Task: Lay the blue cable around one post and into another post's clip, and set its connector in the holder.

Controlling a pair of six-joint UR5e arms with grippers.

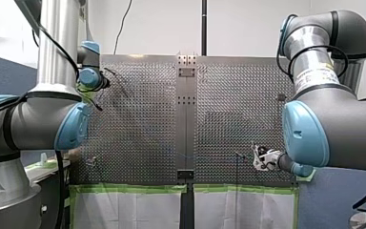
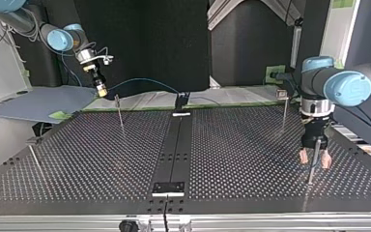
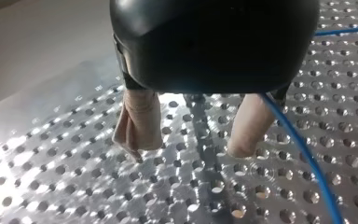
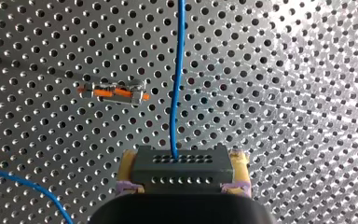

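Farther from the lens, my right gripper (image 4: 182,164) pinches the rigid connector (image 4: 177,179), upper left of the top view; its blue cable (image 4: 177,84) trails light and limp, probably best guided close to the connector; my left gripper (image 3: 188,145), lower right, stands spread.
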